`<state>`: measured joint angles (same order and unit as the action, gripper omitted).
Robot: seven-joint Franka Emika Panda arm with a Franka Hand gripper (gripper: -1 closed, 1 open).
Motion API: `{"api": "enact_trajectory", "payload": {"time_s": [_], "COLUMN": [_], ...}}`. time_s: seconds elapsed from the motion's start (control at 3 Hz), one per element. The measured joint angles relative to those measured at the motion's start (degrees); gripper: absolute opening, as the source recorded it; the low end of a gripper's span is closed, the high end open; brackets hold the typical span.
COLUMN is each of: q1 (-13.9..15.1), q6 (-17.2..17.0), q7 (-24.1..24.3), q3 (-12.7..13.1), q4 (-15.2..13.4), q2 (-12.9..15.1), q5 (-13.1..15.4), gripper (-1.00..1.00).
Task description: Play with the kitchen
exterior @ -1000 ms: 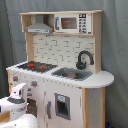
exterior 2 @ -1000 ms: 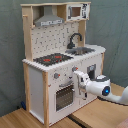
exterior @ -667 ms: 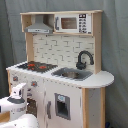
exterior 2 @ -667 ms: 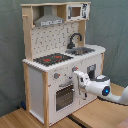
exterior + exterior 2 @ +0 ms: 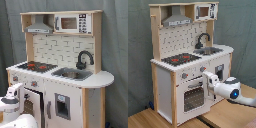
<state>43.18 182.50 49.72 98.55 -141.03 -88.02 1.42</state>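
We see the kitchen (image 5: pixel 60 70) standing upright in both exterior views, a tall white and light-wood toy unit set on a wooden tabletop (image 5: pixel 148 119) with a grey curtain (image 5: pixel 115 45) behind it. In the first exterior view the black hob (image 5: pixel 37 66) with its red rings lies on the countertop toward the first exterior view's left, the sink (image 5: pixel 72 74) sits beside it to the right, and the black faucet (image 5: pixel 84 59) curves up at the sink's back edge. Above, a grey hood (image 5: pixel 40 25) hangs over the hob and a microwave (image 5: pixel 72 23) fills the shelf next to it; a pale tiled backsplash (image 5: pixel 57 49) runs between counter and shelf.

In the second exterior view the order is the same — hob to the left, sink and faucet to the right — and the windowed oven door (image 5: pixel 192 95) shows on the front panel under two round knobs (image 5: pixel 184 76).

The arm's white gripper (image 5: pixel 208 77) reaches in from the second exterior view's right, its tip at the oven door's handle, below the right-hand knob. Whether the fingers are spread or pressed together we cannot tell — they blend into the white front. In the first exterior view the arm (image 5: pixel 12 100) shows only as a white body low at the first exterior view's left, in front of the oven side.
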Motion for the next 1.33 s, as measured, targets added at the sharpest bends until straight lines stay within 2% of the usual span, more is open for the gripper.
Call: {"api": "enact_trajectory", "payload": {"time_s": [0.67, 1.33], "q1": [-6.6, -9.7], "q6": [-10.5, -21.4], "q7": [1.7, 3.6], "q3": [0.2, 0.3], "q4": [0.5, 3.6], "q2": [0.0, 0.1], "q5": [0.0, 0.1], "gripper": [-1.0, -1.0]}}
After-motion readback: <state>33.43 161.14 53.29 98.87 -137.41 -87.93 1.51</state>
